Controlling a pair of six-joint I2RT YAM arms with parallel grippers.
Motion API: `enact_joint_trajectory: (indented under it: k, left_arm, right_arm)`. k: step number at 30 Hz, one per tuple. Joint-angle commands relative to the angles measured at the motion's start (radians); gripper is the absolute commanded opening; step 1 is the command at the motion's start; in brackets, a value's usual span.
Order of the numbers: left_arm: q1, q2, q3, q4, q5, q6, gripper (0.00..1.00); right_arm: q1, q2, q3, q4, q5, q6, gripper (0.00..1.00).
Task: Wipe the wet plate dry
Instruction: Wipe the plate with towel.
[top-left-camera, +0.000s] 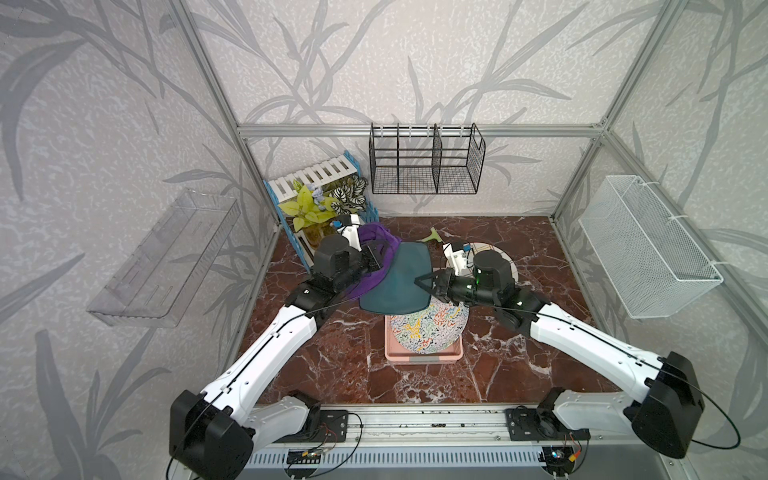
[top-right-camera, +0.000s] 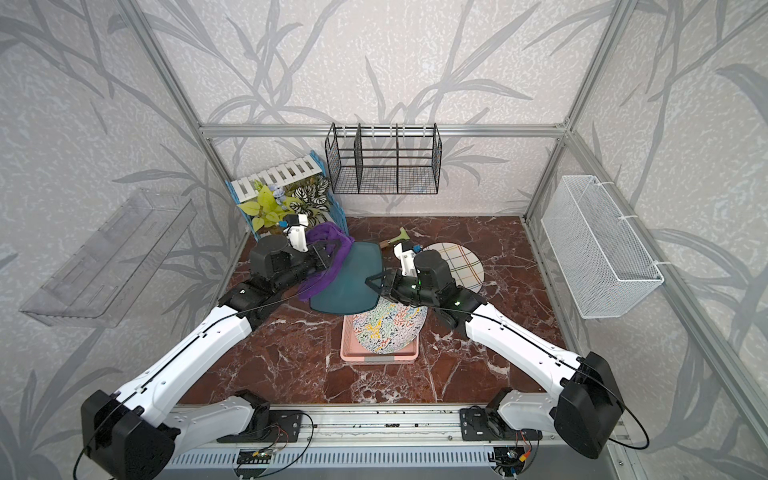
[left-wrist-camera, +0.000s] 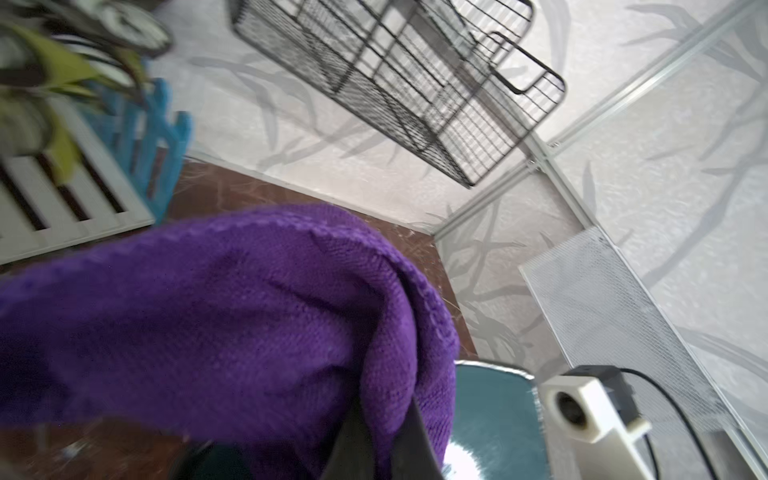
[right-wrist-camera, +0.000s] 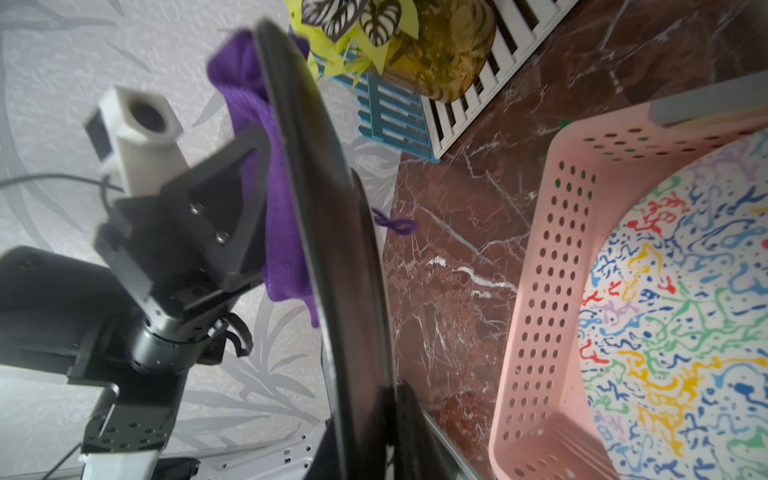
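Pinching the teal plate (top-left-camera: 395, 286), the right end effector (top-left-camera: 420, 282) faces the left end effector (top-left-camera: 373, 258) clamped on purple cloth (top-left-camera: 375, 232).

The dark red marble tabletop (top-left-camera: 332, 365), veined in white, carries four things. A white and blue slatted plant stand (top-left-camera: 320, 172) fills its rear left corner. A pink perforated basket (top-left-camera: 424, 357) sits near the middle, closer to the front edge. A round checked plate (top-right-camera: 461, 262) lies flat right of centre, toward the rear. A small pale green tool (top-right-camera: 400, 237) lies near the rear edge, too small to identify.
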Motion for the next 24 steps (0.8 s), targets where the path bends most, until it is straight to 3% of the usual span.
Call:
enact_joint_trajectory:
  k: [1,3,5,8,11,15,17,19,22,24]
  left_arm:
    - [-0.145,0.085,-0.008,0.013,0.094,0.080,0.00]
    - [-0.211,0.100,-0.005,0.037,0.102,0.102,0.00]
    - [-0.219,0.079,-0.025,0.043,0.088,0.103,0.00]
    - [-0.145,-0.020,-0.094,0.052,-0.014,0.026,0.00]
    - [-0.048,-0.067,-0.129,0.084,0.042,0.014,0.00]
    - [-0.154,0.017,-0.092,0.102,0.109,0.053,0.00]
    - [-0.234,0.068,-0.062,0.090,0.091,0.080,0.00]
    - [-0.254,0.084,-0.058,0.111,0.096,0.061,0.00]
    - [-0.212,0.024,-0.096,0.188,0.058,-0.003,0.00]
    - [-0.140,-0.022,-0.120,0.263,0.103,-0.083,0.00]
  right_arm:
    - [-0.016,-0.085,0.103,0.237,-0.051,-0.067,0.00]
    - [-0.071,-0.100,0.103,0.256,-0.029,-0.034,0.00]
    - [-0.134,-0.123,0.076,0.296,-0.027,0.028,0.00]
    - [-0.178,-0.172,0.022,0.304,-0.030,0.056,0.00]
    - [-0.141,-0.188,0.017,0.241,-0.078,0.023,0.00]
    - [-0.050,-0.140,0.046,0.251,-0.079,-0.017,0.00]
    - [-0.053,-0.116,0.068,0.284,-0.073,-0.008,0.00]
    - [-0.080,-0.116,0.080,0.313,-0.032,0.004,0.00]
    - [-0.175,-0.130,0.083,0.352,-0.026,0.063,0.00]
    - [-0.251,-0.151,0.062,0.394,-0.044,0.125,0.00]
